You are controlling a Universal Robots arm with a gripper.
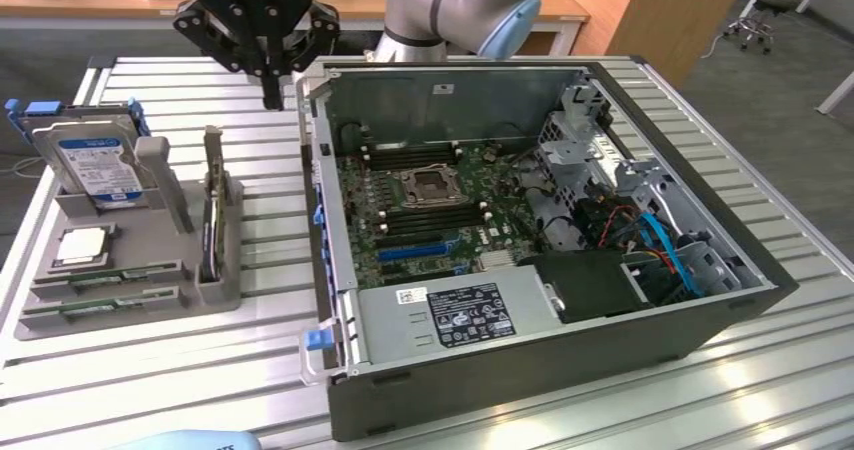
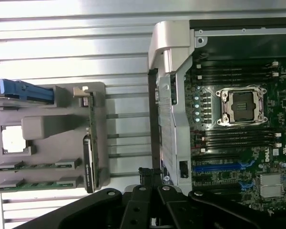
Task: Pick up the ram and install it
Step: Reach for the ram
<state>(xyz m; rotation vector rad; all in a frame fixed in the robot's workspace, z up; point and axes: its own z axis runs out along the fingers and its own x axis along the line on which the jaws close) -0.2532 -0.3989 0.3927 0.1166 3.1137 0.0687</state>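
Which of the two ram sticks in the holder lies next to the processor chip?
The ram stick directly bordering the square processor chip; the other stick lies one slot beyond it.

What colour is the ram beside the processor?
Green; the ram shows best in the wrist view.

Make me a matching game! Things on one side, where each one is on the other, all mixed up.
1 hard drive
2 processor chip
3 ram sticks
4 gripper

A flat in a square pocket of the grey holder
B in the air beside the computer case
C standing upright in the holder
D in two long narrow slots

Pairs: 1-C, 2-A, 3-D, 4-B
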